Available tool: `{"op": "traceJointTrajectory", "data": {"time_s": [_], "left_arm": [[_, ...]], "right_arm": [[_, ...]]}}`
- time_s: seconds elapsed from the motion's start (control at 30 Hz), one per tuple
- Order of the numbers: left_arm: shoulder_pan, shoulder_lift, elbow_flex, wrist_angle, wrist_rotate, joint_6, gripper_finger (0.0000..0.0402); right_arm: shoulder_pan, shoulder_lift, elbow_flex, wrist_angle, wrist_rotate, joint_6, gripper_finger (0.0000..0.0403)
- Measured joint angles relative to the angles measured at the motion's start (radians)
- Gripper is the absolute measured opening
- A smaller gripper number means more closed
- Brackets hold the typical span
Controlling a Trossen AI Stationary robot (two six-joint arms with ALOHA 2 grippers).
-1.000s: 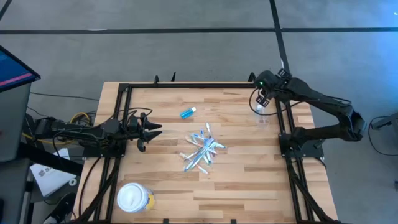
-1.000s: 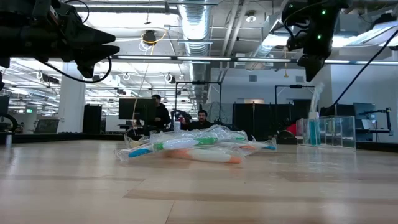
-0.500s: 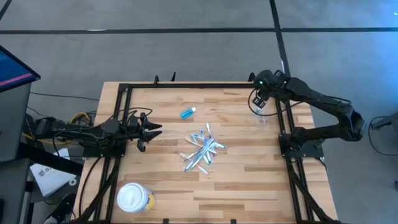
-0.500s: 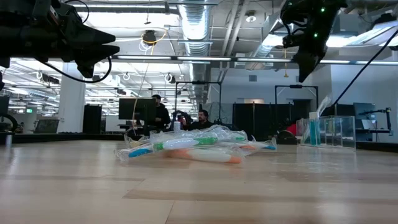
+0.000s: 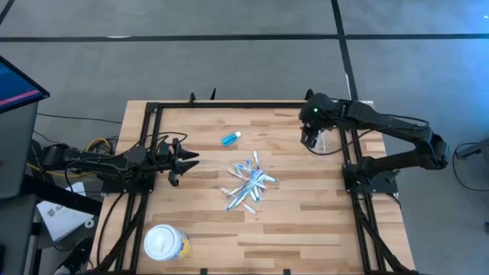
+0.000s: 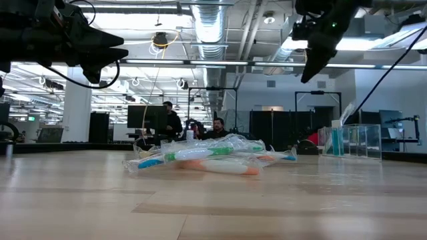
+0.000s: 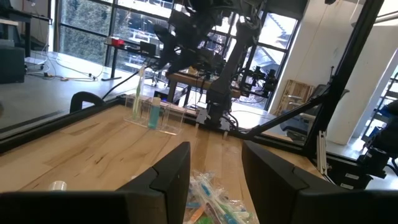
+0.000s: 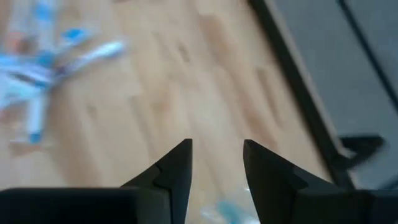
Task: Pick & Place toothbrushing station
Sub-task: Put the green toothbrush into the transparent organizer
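A pile of wrapped white, blue and pink toothbrushes (image 5: 248, 186) lies mid-table and also shows in the low view (image 6: 207, 157). A small blue tube with a white cap (image 5: 231, 138) lies on its side beyond the pile. The clear box with compartments stands at the far right; in the low view (image 6: 347, 140) one toothbrush (image 6: 347, 112) leans in it. My right gripper (image 5: 309, 134) is open and empty, in the air just left of the box. My left gripper (image 5: 186, 157) is open and empty, above the table's left side.
A round yellow tub with a white lid (image 5: 166, 243) stands at the near left corner. A black frame (image 5: 348, 153) runs along the table's edges. Bare wood lies between the pile and the box. People sit in the room beyond the table (image 6: 172, 123).
My right gripper has moved away from above the box, toward the table's left edge and a little nearer, turning toward the pile. The toothbrush in the box has tipped from upright to leaning.
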State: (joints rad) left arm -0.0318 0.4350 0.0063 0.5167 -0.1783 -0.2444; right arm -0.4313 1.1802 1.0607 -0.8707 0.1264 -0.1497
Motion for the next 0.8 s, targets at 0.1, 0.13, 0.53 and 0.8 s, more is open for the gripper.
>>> {"op": "traceJointTrajectory", "data": {"time_s": [0.1, 0.13, 0.53, 0.8], "left_arm": [[0.0, 0.0, 0.0, 0.0, 0.0, 0.0, 0.014], [0.0, 0.0, 0.0, 0.0, 0.0, 0.0, 0.014], [0.0, 0.017, 0.0, 0.001, 0.0, 0.0, 0.014], [0.0, 0.02, 0.0, 0.001, 0.0, 0.0, 0.014]], "right_arm": [[0.058, 0.014, -0.001, 0.0, -0.05, 0.0, 0.0128], [0.081, 0.022, 0.0, 0.013, -0.059, 0.0, 0.0128], [0.318, 0.184, -0.002, 0.077, -0.079, -0.037, 0.0124], [0.383, 0.285, -0.002, 0.137, -0.079, -0.037, 0.012]]}}
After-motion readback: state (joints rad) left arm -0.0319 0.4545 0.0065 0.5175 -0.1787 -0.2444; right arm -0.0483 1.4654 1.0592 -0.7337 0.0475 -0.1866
